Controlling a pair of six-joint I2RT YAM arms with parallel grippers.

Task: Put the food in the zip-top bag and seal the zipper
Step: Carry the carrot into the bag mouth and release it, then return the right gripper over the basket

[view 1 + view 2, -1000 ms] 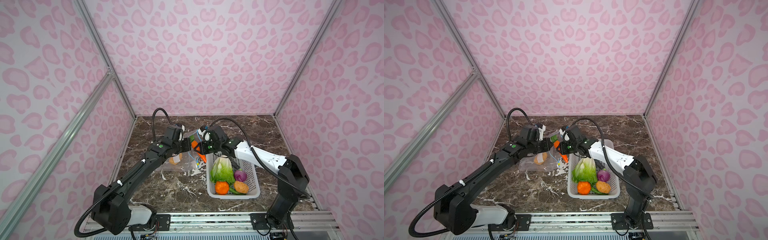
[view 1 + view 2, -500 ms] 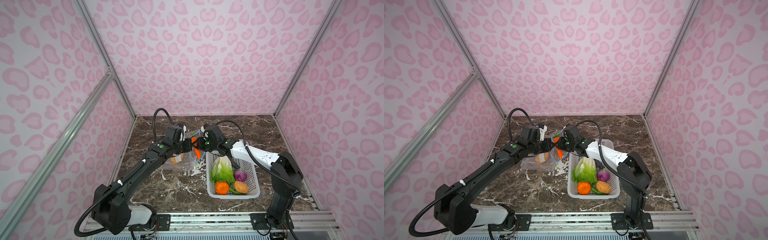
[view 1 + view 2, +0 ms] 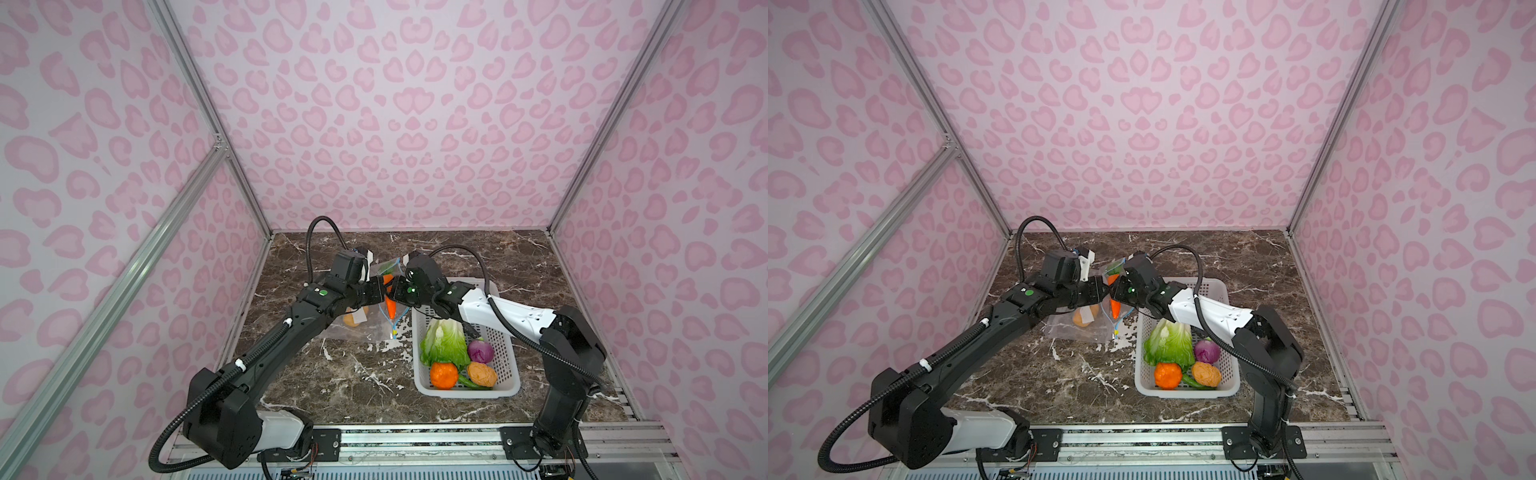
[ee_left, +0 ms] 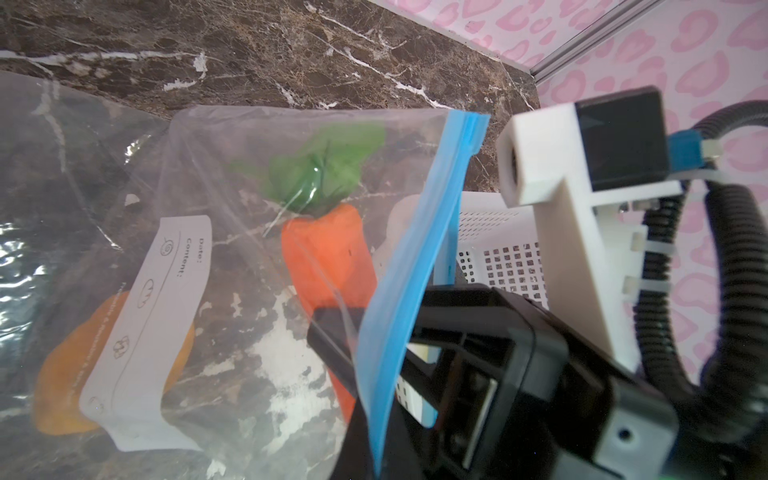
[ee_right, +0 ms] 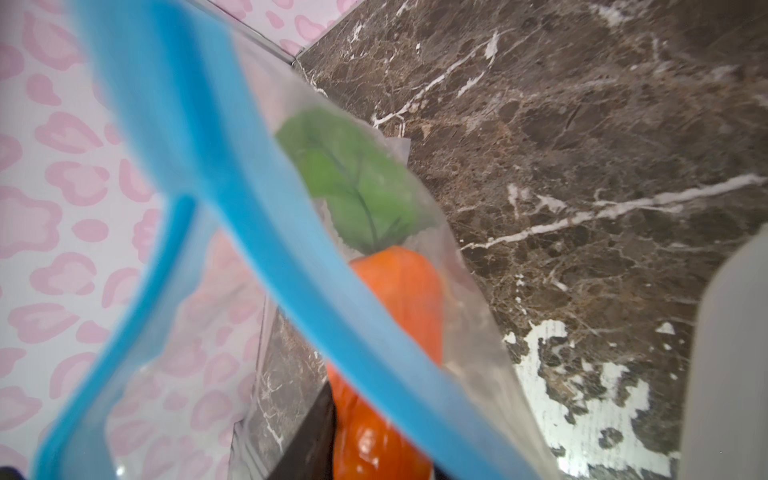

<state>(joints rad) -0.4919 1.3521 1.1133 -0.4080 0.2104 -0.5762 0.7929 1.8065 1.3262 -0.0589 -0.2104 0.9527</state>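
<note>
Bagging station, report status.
Left gripper shut on zip-top bag rim. Right gripper at the mouth with carrot, grip unclear. One potato bagged; cabbage, onion, orange fruit in basket. No obstruction seen.

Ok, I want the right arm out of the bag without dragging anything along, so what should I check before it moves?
1. Carrot inside the bag: ok, seen through the clear plastic, past the zipper.
2. Right end effector released the carrot: cannot tell, its fingers are mostly hidden.
3. Left end effector holding the bag mouth up: ok, shut on the bag edge.
4. Zipper open for the exit: ok, its two sides stand apart.
5. Potato settled in the bag: ok, lying behind the label.
6. Basket emptied: not ok, cabbage, onion and orange are in it.
</note>
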